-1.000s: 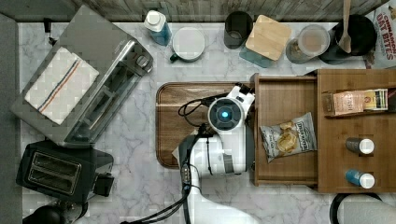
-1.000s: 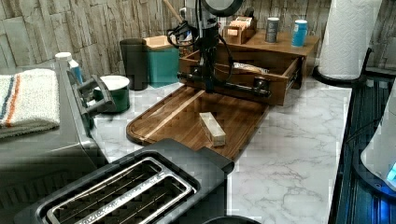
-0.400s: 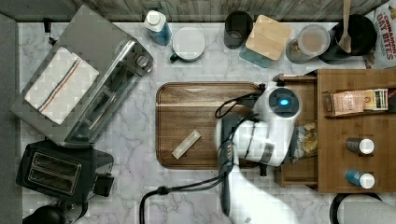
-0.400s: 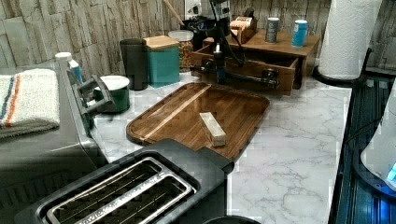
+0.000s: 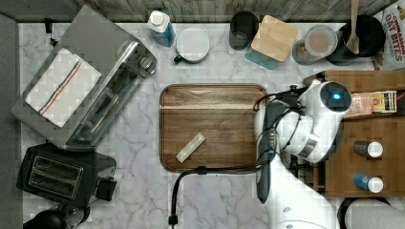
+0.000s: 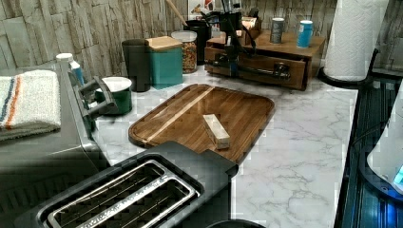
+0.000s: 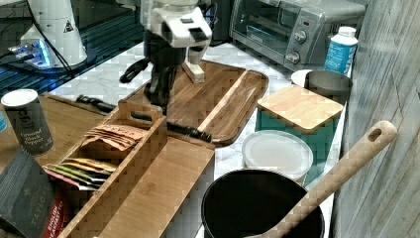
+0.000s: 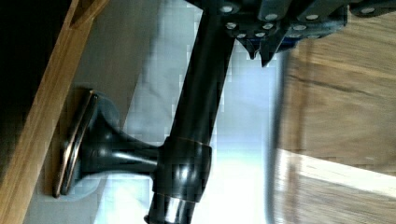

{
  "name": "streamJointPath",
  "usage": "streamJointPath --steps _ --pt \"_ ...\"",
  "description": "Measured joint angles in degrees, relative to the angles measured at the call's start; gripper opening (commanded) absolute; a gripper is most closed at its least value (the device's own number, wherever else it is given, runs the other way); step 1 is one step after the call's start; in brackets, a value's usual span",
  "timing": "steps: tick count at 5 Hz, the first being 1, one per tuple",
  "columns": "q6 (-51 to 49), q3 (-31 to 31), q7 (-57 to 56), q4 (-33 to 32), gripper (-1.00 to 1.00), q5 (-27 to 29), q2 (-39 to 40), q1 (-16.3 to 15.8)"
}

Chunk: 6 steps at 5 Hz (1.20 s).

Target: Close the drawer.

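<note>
The drawer [image 6: 266, 71] sat in the wooden cabinet [image 6: 294, 47] just past the tray's far end in the left view. Its front still stood a little out from the cabinet face. The gripper [image 6: 232, 64] was at the drawer's black handle [image 8: 205, 93]; it was nearly closed.

On the cabinet top, beyond the tray [image 5: 215, 105] in the left view, a slotted wooden box [image 7: 124, 148] held tea packets [image 7: 111, 134], and two capped cans [image 6: 277, 30] [image 6: 305, 32] stood upright. Along the tray's wall side in the top view stood a black pot [image 7: 262, 208] with a wooden spoon [image 7: 337, 173] leaning in it, a clear jar [image 6: 183, 45] of brownish contents, a teal canister [image 5: 273, 39] under a wooden lid, a dark cup [image 5: 243, 29], a green mug [image 5: 192, 45] and a white-capped bottle [image 5: 160, 26]. The tray itself held one small wooden block [image 5: 190, 147].

Everything stood on a white marble counter [image 5: 143, 191]. To the top view's left of the tray were a toaster oven [image 5: 95, 81] with a folded striped towel [image 5: 59, 88] on top, and a black toaster [image 5: 62, 176]. A paper towel roll [image 6: 354, 38] stood past the tray's far end in the left view, beside the cabinet. The wall [image 6: 47, 28] was grey planking.
</note>
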<state>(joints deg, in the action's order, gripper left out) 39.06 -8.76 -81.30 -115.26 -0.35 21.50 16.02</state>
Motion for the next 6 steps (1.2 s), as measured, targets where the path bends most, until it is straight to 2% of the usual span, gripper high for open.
streamJointPath --steps 1,3,6 --pt "3.02 -1.48 -0.28 0.0 -1.0 -1.65 0.53 0.66" --pt "13.07 -4.18 3.69 -8.28 -1.0 -10.42 -3.54 -3.9" --pt "14.88 -4.25 3.69 -9.29 -1.0 -10.56 -3.96 -3.77"
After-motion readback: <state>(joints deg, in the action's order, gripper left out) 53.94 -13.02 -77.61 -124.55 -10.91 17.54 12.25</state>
